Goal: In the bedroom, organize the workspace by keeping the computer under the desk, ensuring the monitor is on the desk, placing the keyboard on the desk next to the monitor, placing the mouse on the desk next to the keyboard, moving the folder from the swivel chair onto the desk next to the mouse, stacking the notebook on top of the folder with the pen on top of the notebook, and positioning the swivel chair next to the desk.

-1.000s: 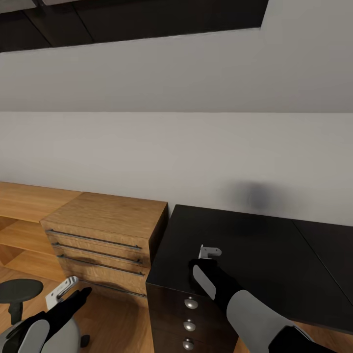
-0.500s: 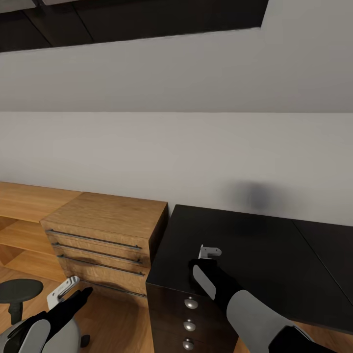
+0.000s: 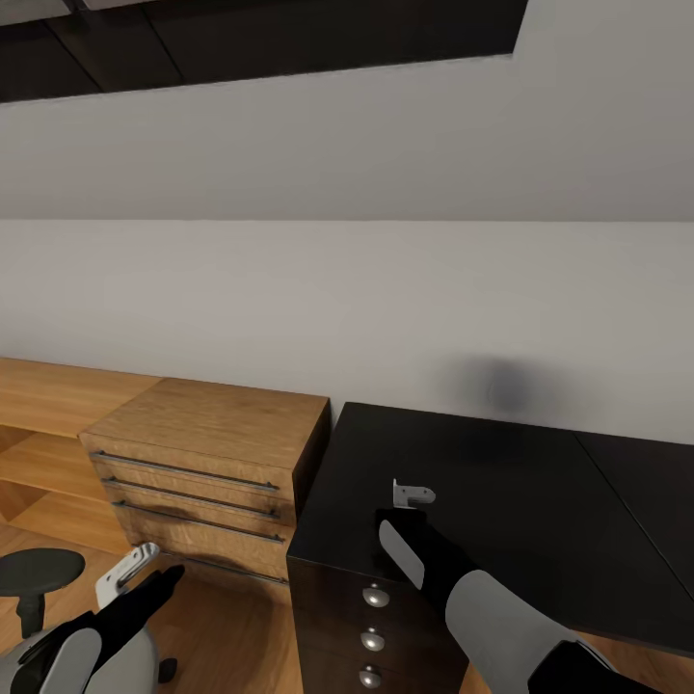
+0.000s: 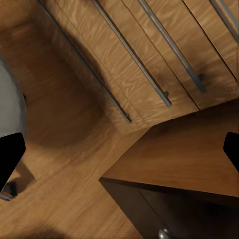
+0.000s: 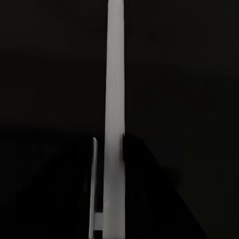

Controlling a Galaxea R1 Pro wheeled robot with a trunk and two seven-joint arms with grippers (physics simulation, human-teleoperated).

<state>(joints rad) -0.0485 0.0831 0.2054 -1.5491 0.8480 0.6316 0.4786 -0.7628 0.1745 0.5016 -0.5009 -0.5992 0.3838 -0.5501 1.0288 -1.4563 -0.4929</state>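
My right gripper [image 3: 413, 496] hovers low over the left end of the desk [image 3: 501, 482], whose top is glossy black. In the right wrist view a slender white pen [image 5: 114, 74] runs straight out between the fingers, which are shut on it, above the dark desk top [image 5: 50, 74]. My left gripper [image 3: 130, 569] hangs open and empty in front of the wooden cabinet, its black fingers [image 4: 10, 159] spread wide. The swivel chair's grey seat [image 3: 130, 665] and a black armrest [image 3: 39, 571] show at the lower left.
A light wooden drawer cabinet [image 3: 217, 424] with long metal handles [image 4: 144, 74] stands against the desk's left side. The desk's dark drawer unit [image 3: 375, 597] has round metal knobs. Low wooden shelving [image 3: 48, 395] runs along the white wall. Wooden floor [image 4: 59, 129] lies below.
My left gripper has crept slightly up and to the right. The right arm and the pen have stayed put.
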